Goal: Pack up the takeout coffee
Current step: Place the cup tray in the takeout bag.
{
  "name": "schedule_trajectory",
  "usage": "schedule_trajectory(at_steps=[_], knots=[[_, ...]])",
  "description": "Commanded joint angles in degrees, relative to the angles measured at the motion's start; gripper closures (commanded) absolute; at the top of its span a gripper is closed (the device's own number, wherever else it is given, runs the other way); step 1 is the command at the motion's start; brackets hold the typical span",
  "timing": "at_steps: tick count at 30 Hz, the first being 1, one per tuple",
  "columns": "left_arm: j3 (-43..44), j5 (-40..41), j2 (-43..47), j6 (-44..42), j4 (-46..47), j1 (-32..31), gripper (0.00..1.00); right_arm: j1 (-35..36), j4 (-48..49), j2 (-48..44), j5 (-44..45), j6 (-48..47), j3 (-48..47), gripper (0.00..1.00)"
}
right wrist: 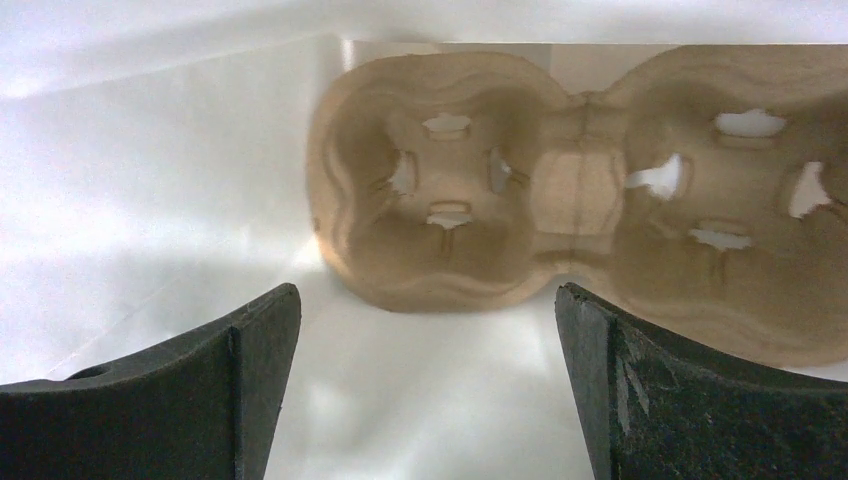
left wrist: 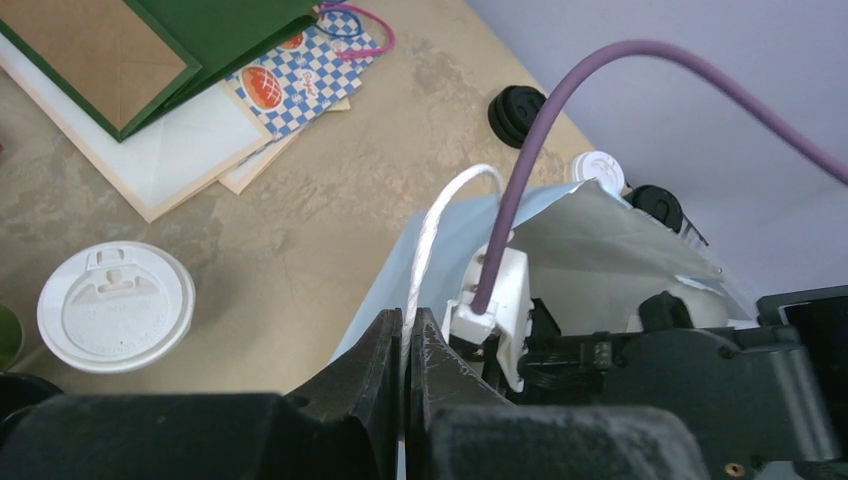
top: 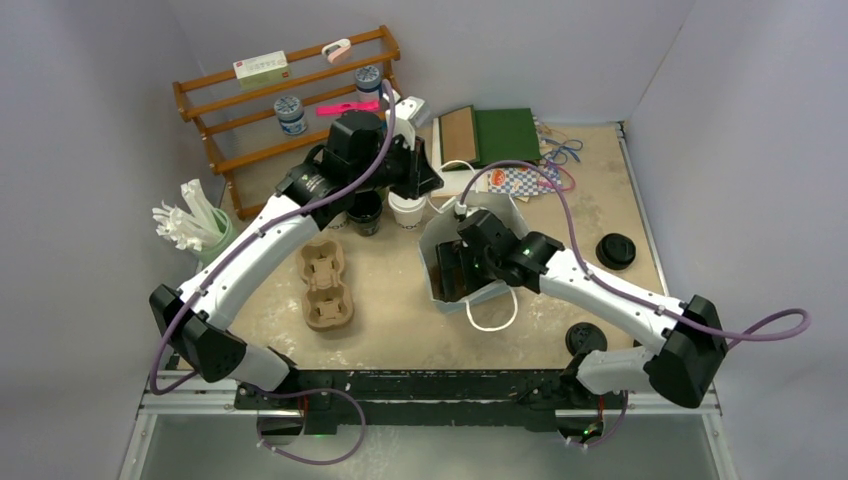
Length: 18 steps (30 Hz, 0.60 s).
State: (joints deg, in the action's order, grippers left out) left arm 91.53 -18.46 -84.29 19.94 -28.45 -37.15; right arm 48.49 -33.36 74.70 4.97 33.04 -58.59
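- Two takeout coffees, neither packed: the white-lidded cup (top: pixel 408 207) and the black cup (top: pixel 365 212) stand side by side on the worktop (top: pixel 400 320), just beside the bag (top: pixel 487 212).
- Left gripper (left wrist: pixel 405 322): pinched tight on the bag's white cord handle (left wrist: pixel 432 225). Hazard: the thin cord slips free and the bag mouth sags onto the other arm.
- Right gripper (right wrist: pixel 425 298): spread wide, holding nothing, inside the bag and facing the pulp carrier (right wrist: pixel 560 190) lying there. Hazard: on withdrawal a finger catches the carrier rim or the paper wall and drags it askew.
- Skewed carrier: cups would likely seat crooked and topple.
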Motion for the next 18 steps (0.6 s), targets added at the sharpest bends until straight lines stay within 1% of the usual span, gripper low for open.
schedule_trajectory(at_steps=[1,5,9,13,15,18], knots=[[-1.72,-0.95,2.06,0.12,-0.68,0.42,1.0,0.07,-4.46,-2.86,-1.67,0.03,-5.58,0.01],[-1.56,-1.28,2.14,1.29,-0.78,0.35,1.0,0.11,-3.62,-4.24,-4.77,-1.51,-8.0,0.02],[1.57,-1.13,0.44,2.34,-2.74,0.4,1.0,0.11,-0.7,-5.59,-11.7,-2.58,-7.98,0.07],[7.05,-0.42,-2.16,3.56,-8.8,0.34,1.0,0.04,0.92,-7.37,-13.3,-2.37,-7.93,0.08],[9.75,-0.29,-3.71,5.11,-12.69,0.41,1.0,0.02,1.24,-7.86,-16.48,-3.08,-8.05,0.12],[10.86,-1.52,-4.98,7.23,-16.58,0.48,1.0,0.02,-1.83,-7.82,-19.41,-4.14,-7.53,0.15]])
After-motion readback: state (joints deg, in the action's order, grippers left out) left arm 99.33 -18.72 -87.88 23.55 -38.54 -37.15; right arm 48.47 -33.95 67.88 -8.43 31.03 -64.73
